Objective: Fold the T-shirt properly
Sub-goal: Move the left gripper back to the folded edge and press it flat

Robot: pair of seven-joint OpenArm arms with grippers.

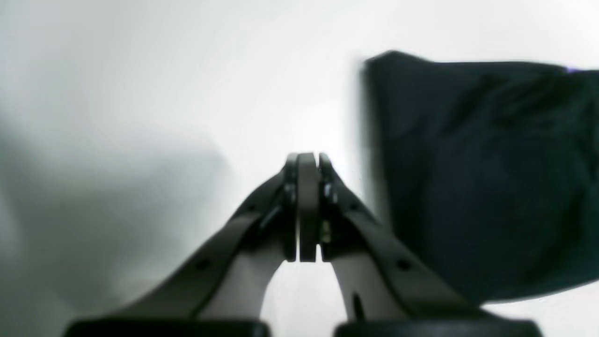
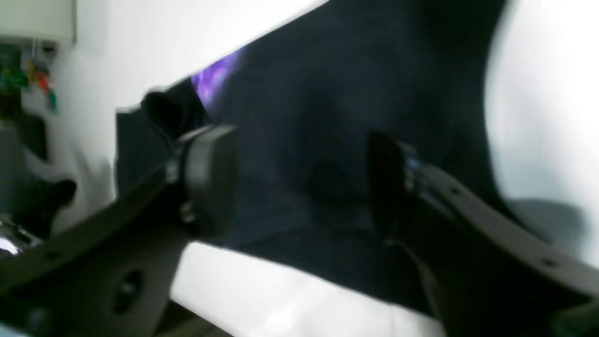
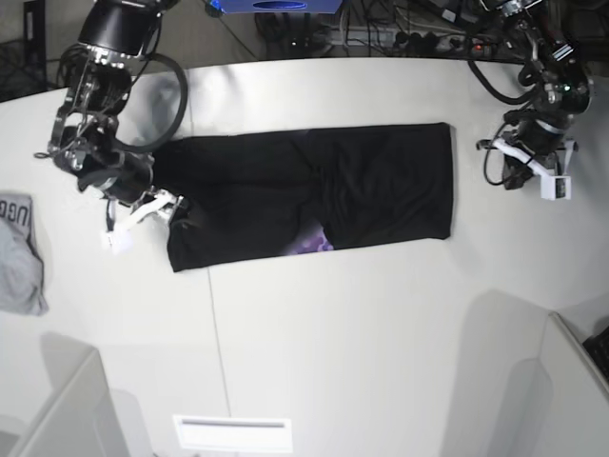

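The black T-shirt point(image 3: 381, 181) lies flat as a long folded band across the middle of the table, with a patch of purple print point(image 3: 311, 244) showing at its near edge. My right gripper point(image 3: 169, 206) is at the shirt's left end; in the right wrist view it point(image 2: 299, 182) stands open, its fingers point(image 2: 210, 173) wide apart over the black cloth point(image 2: 318, 93). My left gripper point(image 3: 514, 176) hovers off the shirt's right end, apart from it. In the left wrist view it point(image 1: 306, 161) is shut on nothing, with the T-shirt point(image 1: 477, 178) to its right.
A small grey lettered garment point(image 3: 19, 252) lies at the table's left edge. A white label plate point(image 3: 231, 433) sits near the front edge. Cables and a power strip point(image 3: 419, 38) run along the back. Partition panels point(image 3: 571, 390) stand at the front corners.
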